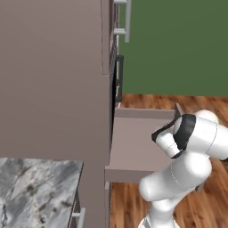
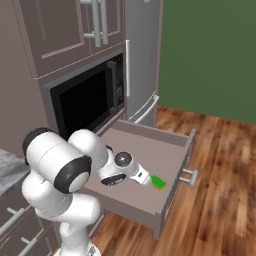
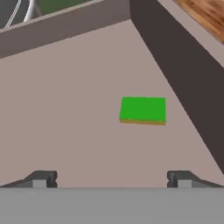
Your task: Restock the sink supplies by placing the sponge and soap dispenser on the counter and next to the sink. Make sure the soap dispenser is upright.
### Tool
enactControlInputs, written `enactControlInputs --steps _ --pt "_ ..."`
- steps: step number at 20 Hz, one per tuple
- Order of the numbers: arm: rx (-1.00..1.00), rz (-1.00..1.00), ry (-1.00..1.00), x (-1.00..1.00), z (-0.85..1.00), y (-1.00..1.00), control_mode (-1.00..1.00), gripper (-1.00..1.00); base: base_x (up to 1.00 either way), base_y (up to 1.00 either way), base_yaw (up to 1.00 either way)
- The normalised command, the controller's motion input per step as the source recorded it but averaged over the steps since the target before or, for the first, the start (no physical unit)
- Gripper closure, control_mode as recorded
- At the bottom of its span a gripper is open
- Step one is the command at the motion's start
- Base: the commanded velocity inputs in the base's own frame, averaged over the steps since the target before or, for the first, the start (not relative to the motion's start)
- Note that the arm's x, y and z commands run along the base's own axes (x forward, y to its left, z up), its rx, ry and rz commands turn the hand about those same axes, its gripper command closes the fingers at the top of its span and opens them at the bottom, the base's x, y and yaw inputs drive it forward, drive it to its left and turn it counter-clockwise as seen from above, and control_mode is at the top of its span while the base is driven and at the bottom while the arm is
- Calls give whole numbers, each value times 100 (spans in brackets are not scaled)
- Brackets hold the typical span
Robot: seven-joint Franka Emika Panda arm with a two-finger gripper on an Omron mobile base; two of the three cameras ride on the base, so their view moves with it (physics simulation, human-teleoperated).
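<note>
A pulled-out drawer (image 2: 150, 145) in mauve-brown cabinetry holds a green sponge (image 3: 143, 109) with a thin orange underside. The sponge lies flat on the drawer floor, near the front wall and toward the drawer's front right corner, apart from every wall. In the right base view the sponge (image 2: 158, 182) shows just past the end of the white arm, close to the drawer front and its silver handle (image 2: 190, 176).

The hand (image 3: 111, 178) hangs over the drawer, pointing down at its floor. Its two dark fingertips (image 3: 41, 178) are spread wide, with nothing between them, and the sponge sits ahead of them, untouched.

Above the drawer is a black built-in microwave (image 2: 87, 100). A corner of the grey-and-white marbled worktop (image 1: 35, 191) shows at the lower left of the left base view, beside the tall cabinet. The floor (image 2: 225, 165) is brown wood planks, with a green wall behind.
</note>
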Motion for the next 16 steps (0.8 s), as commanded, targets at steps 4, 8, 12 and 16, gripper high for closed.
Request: enactControlInputs --steps 4,8,12,16 --pt "0 13 1 38 99 0 -100 -100 0 0 0" --pt "0 10 4 30 94 0 -100 -100 0 0 0" --pt "0 8 15 43 91 0 -100 -100 0 0 0" --pt "0 9 21 38 60 0 -100 -100 0 0 0"
